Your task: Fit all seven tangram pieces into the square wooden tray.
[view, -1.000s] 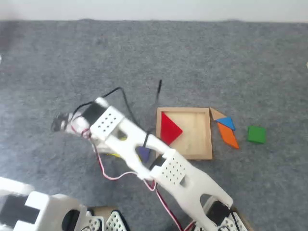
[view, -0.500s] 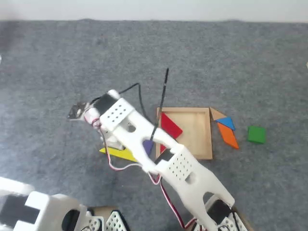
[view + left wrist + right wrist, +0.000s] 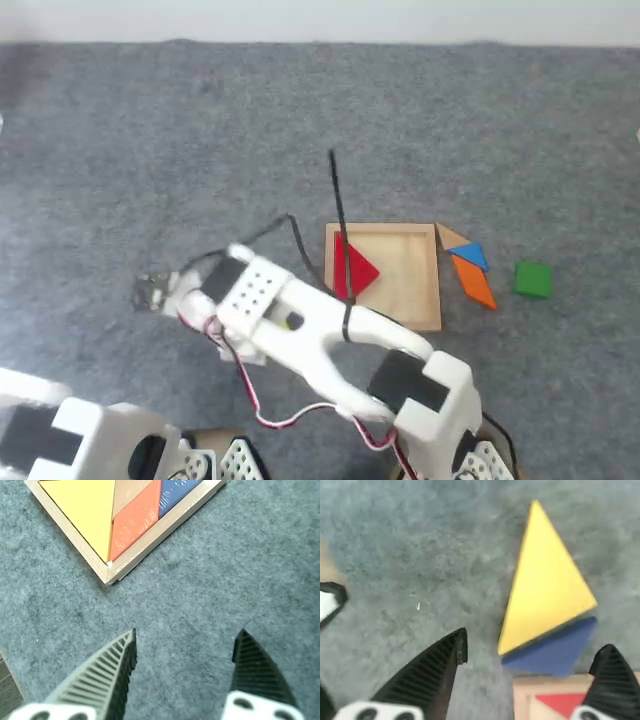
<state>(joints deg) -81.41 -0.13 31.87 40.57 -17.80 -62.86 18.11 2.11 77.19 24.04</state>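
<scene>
We see the square wooden tray (image 3: 384, 228) lying right of the middle of the grey felt-covered table (image 3: 200, 130). It holds 1 red triangular piece (image 3: 362, 268) against its left wall. Between the tray and the table's right edge lie 4 loose pieces. A tan triangular piece (image 3: 450, 237) sits just beside the tray's far right corner, and a light blue triangular piece (image 3: 472, 256) touches it. An orange parallelogram piece (image 3: 475, 283) touches the blue one, and a green square piece (image 3: 532, 280) lies apart, nearer the right edge.

The white right arm (image 3: 320, 335) reaches from the table's near edge toward its left side. The right gripper (image 3: 534, 642) is spread wide and empty over a yellow triangular piece (image 3: 545, 585). 1 edge of that piece meets a dark blue piece (image 3: 552, 650) just beside the tray's outer wall.

The left gripper (image 3: 187, 632) is likewise spread and empty over bare felt. It is near the corner of another wooden tray (image 3: 150, 545) that holds packed coloured pieces (image 3: 132, 522).
</scene>
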